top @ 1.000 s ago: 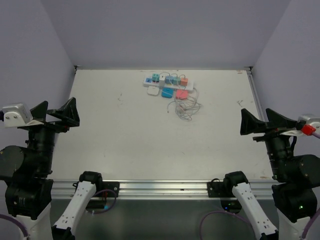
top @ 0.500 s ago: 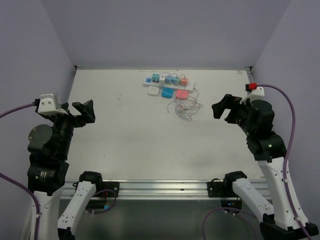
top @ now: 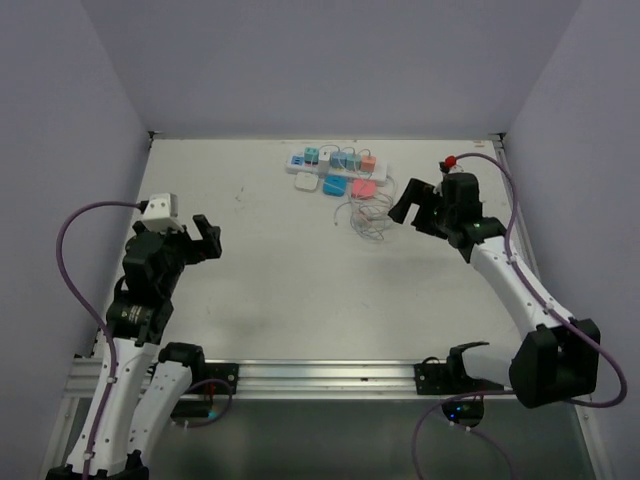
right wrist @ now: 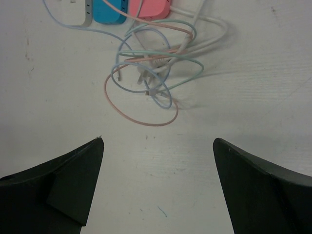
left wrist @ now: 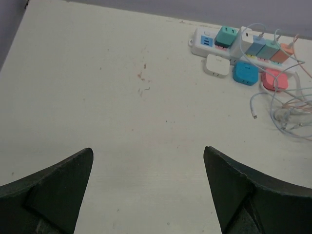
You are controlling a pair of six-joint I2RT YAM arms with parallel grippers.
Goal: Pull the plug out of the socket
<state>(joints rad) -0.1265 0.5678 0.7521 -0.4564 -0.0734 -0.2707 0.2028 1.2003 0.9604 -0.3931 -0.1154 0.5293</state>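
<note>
Socket | beyond and left of right end effector | well apart

Table: wide bare stretch lying open between both arms and the far clutter
Socket: sitting near the back wall, plugs crowding its top, loose cubes lining its near side
Cable tangle: sprawling just ahead of the right gripper, blocking that approach

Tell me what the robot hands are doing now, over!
Left hand open, right hand open, both empty. Socket untouched, plugs in. Loose cables tangled ahead of right hand.
</note>
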